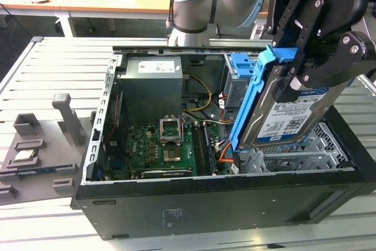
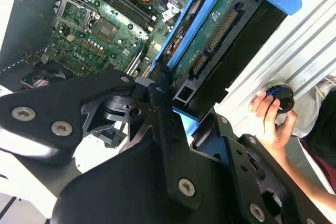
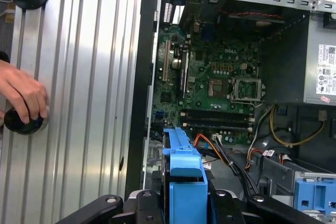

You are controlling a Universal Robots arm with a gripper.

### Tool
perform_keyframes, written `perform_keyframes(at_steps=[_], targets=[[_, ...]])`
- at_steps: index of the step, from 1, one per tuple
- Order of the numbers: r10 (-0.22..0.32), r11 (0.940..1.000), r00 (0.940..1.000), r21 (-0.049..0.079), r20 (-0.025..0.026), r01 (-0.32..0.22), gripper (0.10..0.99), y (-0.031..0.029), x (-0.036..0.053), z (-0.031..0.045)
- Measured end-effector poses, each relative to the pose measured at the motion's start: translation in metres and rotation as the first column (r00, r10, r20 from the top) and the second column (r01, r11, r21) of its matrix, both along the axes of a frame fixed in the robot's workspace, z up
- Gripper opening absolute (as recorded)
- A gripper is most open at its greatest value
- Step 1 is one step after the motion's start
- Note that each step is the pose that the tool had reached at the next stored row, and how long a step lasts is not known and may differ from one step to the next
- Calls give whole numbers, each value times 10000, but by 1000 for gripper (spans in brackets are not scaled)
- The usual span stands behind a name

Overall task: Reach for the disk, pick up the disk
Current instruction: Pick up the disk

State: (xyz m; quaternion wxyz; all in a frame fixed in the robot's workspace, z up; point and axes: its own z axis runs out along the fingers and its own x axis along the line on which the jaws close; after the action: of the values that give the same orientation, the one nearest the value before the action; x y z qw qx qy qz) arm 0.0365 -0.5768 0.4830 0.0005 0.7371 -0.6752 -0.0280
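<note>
The disk (image 1: 288,113) is a silver-grey drive with a white-and-blue label and a bright blue side frame. It hangs tilted above the right end of the open computer case (image 1: 205,207), clear of the silver drive cage (image 1: 311,151). My gripper (image 1: 299,74) is shut on the disk's upper part, a black finger on each flat side. In the second wrist view the disk's green circuit-board underside (image 2: 210,51) runs out from between the fingers of the gripper (image 2: 184,111). In the first wrist view the disk's blue frame (image 3: 184,177) stands over the case.
Inside the case lie the motherboard (image 1: 170,145) and the grey power supply (image 1: 153,86). Another blue carrier (image 1: 242,66) sits in the bay at the back. A grey fixture with a processor chip (image 1: 24,156) lies at the exterior view's left. A person's hand (image 3: 23,95) rests on a black knob.
</note>
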Motion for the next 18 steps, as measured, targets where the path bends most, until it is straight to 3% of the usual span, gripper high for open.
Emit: perform_keyframes(at_steps=[7,11,18], targets=[[-18,10000,10000,-2,-31,18,369,6,127,-48],[-290,9996,9996,1,-32,290,369,12,168,-69],[-374,9993,9993,-2,-38,374,369,65,271,-87]])
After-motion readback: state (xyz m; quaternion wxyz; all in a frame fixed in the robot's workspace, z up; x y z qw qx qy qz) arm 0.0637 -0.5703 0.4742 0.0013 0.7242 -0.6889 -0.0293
